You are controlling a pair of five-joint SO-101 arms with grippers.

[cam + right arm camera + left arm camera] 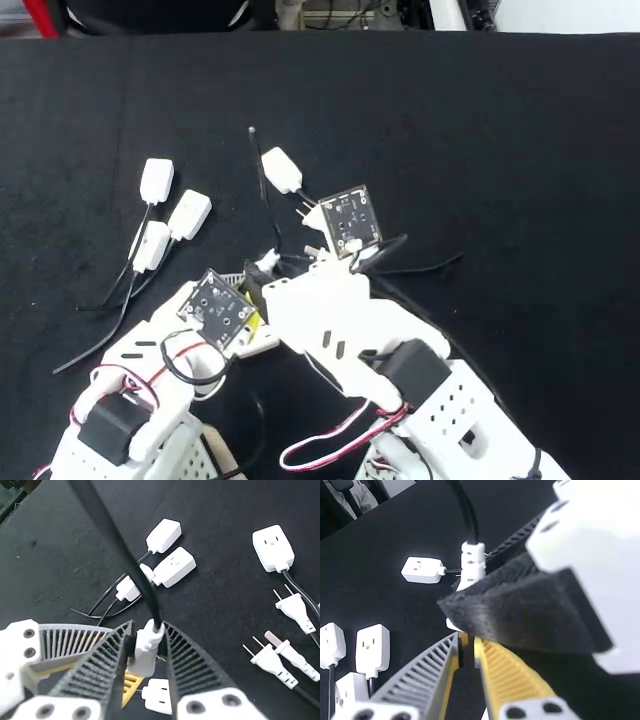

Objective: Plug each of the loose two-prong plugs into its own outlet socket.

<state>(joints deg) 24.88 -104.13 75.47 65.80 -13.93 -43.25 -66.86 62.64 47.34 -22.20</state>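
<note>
The right tool [149,628] is closed tight on a white plug [144,652]. The plug sits between the tool's two black ribbed sides. Its black cord [112,542] runs up and away from it. Just past this plug is a small white socket [158,695], right beside the yellow side of the left tool [466,639]. I cannot tell if the plug touches that socket.

The left tool sits close under the right one. Its grey side and its yellow side are almost pressed together, with only a thin dark gap between them. Its tips are hidden behind the right tool's black pad [520,610], so I cannot tell if it holds anything.

On the black counter [500,150], three white sockets [157,180] lie close together on the left arm's side. A lone socket [281,168] lies farther out, past the tools. Near it lie loose plugs [292,605] with bare prongs, side by side and not in any socket.
</note>
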